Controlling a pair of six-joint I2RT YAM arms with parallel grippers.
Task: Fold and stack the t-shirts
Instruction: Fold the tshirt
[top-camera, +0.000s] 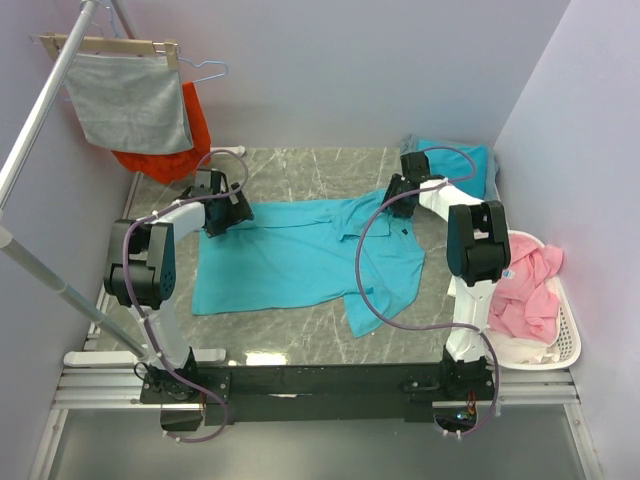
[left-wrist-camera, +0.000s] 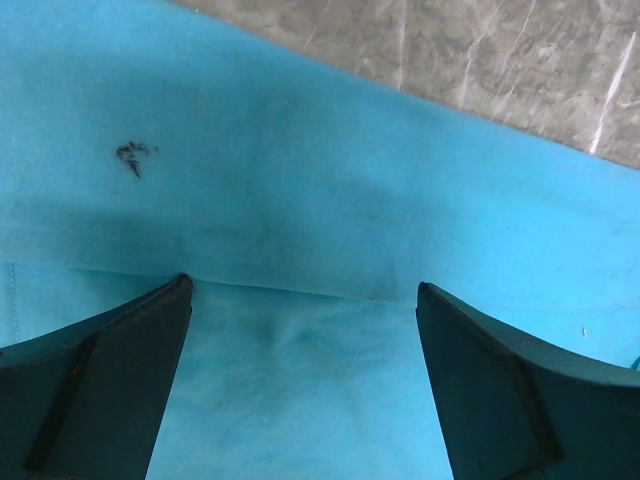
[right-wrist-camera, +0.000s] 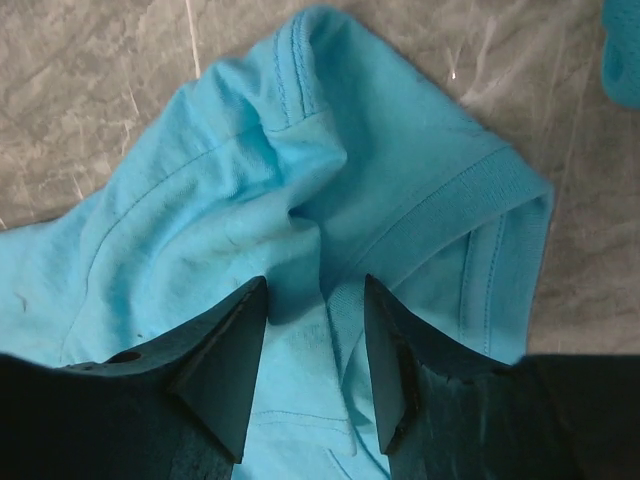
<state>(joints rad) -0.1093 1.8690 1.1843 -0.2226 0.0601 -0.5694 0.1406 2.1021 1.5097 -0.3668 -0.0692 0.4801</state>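
While pink cloth (top-camera: 527, 285) fills the basket (top-camera: 574, 335), left jaws wide, right jaws half-closed astride t-shirt (top-camera: 290, 260), hold unclear

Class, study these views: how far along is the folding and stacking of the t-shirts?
Done: perhaps one teal shirt lying at the far right corner. In hand: the spread t-shirt, left claw open over it, right claw astride bunched cloth. Left: folding, stacking.
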